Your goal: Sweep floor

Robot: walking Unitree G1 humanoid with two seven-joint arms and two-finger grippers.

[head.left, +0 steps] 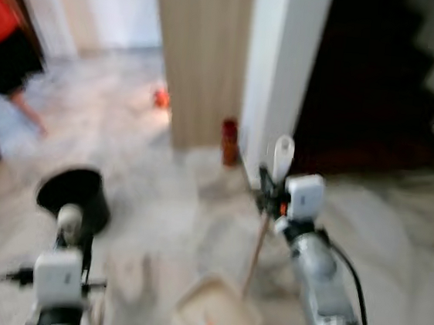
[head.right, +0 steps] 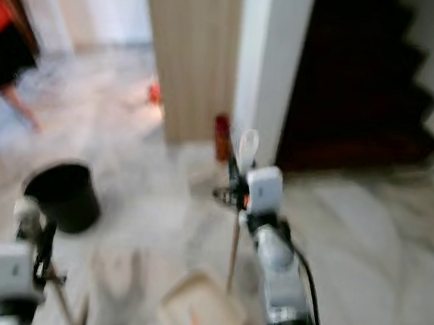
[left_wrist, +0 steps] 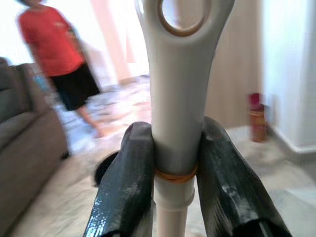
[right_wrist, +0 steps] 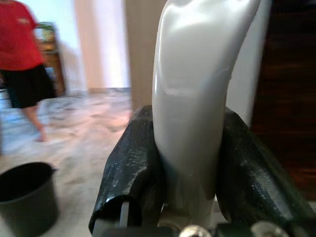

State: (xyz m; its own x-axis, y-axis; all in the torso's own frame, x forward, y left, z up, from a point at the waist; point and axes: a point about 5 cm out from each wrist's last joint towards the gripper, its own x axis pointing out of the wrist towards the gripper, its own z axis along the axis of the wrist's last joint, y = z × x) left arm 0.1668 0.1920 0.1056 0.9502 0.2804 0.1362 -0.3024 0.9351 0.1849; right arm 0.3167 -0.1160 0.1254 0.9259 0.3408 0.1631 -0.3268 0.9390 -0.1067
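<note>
Left wrist view had the left pincer (left_wrist: 173,173) clenched around the white broom handle (left_wrist: 177,74), just under its hanging loop. The right pincer (right_wrist: 190,163) was likewise clamped on the pale dustpan handle (right_wrist: 197,89), whose thin pole ran down to the cream dustpan (head.left: 216,318) resting on the marble floor (head.left: 394,251). Ahead to the left stood a black bucket (head.left: 78,194), and a person in a red shirt (left_wrist: 49,44) was walking farther back. To sweep well, I judged the pan lip needed to sit flat on the floor while the broom drew dirt toward it in short strokes, keeping both poles clear of the bucket and the person.
</note>
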